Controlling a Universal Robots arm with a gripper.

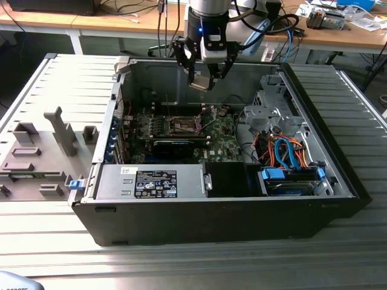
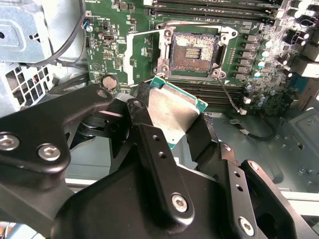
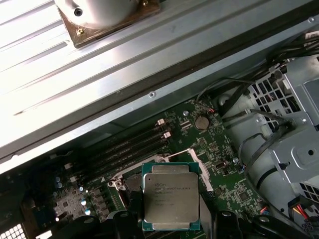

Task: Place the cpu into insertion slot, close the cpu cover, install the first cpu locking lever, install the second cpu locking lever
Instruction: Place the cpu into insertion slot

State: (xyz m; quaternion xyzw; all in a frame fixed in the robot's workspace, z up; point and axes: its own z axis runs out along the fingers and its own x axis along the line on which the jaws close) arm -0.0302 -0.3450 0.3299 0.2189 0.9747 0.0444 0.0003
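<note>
**Chip held level above the bare socket**

The end effector (image 1: 201,80) hangs over the open computer case (image 1: 211,220), which lies on its side on the slatted desk (image 1: 181,260). Its fingers are clenched on the cpu (image 1: 200,85), pinching two opposite edges. In both wrist views the chip sits flat between the black fingers (image 2: 144,124), silvery top outward and green border showing along the free edges. An edge grip like this leaves the underside untouched and keeps the chip level, which I judge is the point of it: the contacts can meet the socket squarely.

On the green motherboard (image 2: 109,30) the insertion slot (image 2: 193,52) lies uncovered, its dark contact field ringed by a bright metal rim with nothing seated in it. A pale frame just beside the socket, which I take for the cpu cover (image 2: 131,59), appears to be swung away from the recess so that the opening is free. I cannot tell its exact angle. A thin wire rod (image 2: 229,94) runs out from one corner of the socket, and it may be a released locking lever.

The cpu (image 2: 174,107) is apart from the slot, well above the board and not touching it. In the second wrist view the socket lies beyond the chip's far edge rather than directly beneath it. In the first wrist view the cpu (image 3: 170,194) overlaps part of the socket area. Placement has not yet begun, and the cover and both levers are undone.
</note>
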